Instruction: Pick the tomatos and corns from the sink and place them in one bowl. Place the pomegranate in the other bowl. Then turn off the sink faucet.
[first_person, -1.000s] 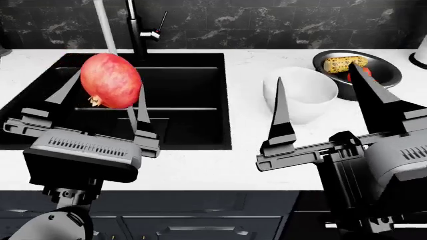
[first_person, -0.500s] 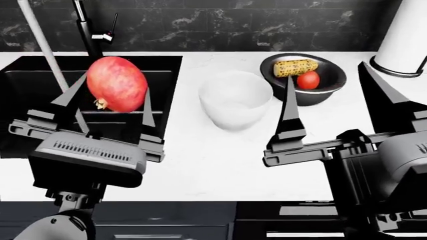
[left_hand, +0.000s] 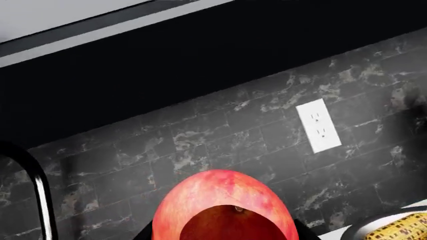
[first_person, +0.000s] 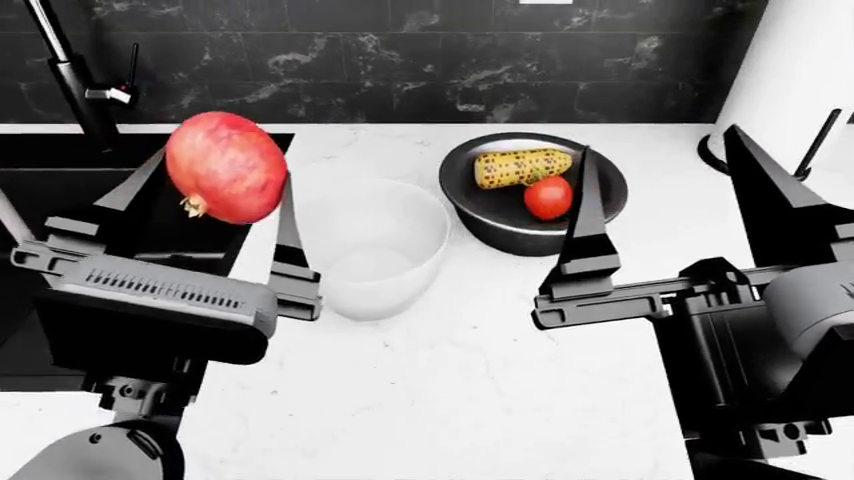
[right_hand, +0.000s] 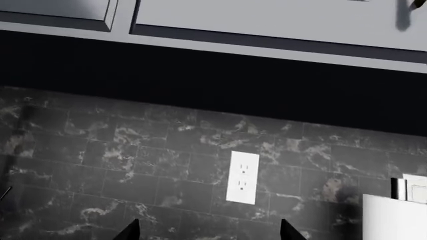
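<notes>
Now left claw (first_person: 214, 215) clamps pomegranate (first_person: 226, 166) beside white bowl (first_person: 370, 247); right claw (first_person: 661, 195) spread, empty

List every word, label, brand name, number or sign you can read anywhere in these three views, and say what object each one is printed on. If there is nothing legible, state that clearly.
None: no readable text in any view.
The wall outlet is plain white, no marking.
The white bowl, dark bowl and faucet carry no label.
The left gripper, shut on the pomegranate, and the open right gripper show vent slots only, no brand or number.
</notes>
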